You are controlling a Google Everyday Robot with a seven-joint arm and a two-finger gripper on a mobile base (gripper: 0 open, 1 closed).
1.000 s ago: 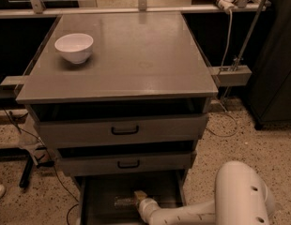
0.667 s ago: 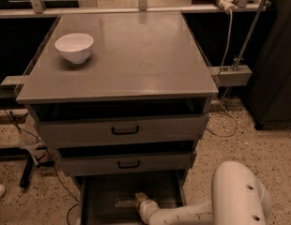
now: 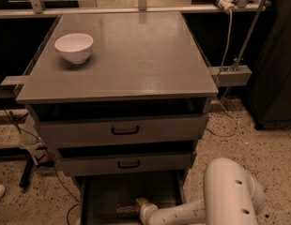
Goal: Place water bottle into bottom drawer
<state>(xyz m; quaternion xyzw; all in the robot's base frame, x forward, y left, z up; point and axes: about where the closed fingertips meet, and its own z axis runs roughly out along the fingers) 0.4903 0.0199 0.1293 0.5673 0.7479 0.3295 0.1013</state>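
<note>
The bottom drawer [image 3: 103,191] is pulled open at the foot of the grey cabinet, under two shallower drawers. My white arm reaches into it from the lower right. The gripper [image 3: 138,205] is low inside the drawer, near its front. A pale, clear object that looks like the water bottle [image 3: 126,211] lies on its side at the gripper's tip, on or just above the drawer floor. The gripper partly hides it, and it is held.
A white bowl [image 3: 74,47] stands on the cabinet top [image 3: 136,55] at the back left. The two upper drawers [image 3: 124,130] with black handles are slightly open. A dark cabinet [image 3: 277,78] stands to the right. Cables lie on the speckled floor at the left.
The arm's large white elbow has shifted slightly left. The gripper and the pale object have edged a little toward the drawer's front.
</note>
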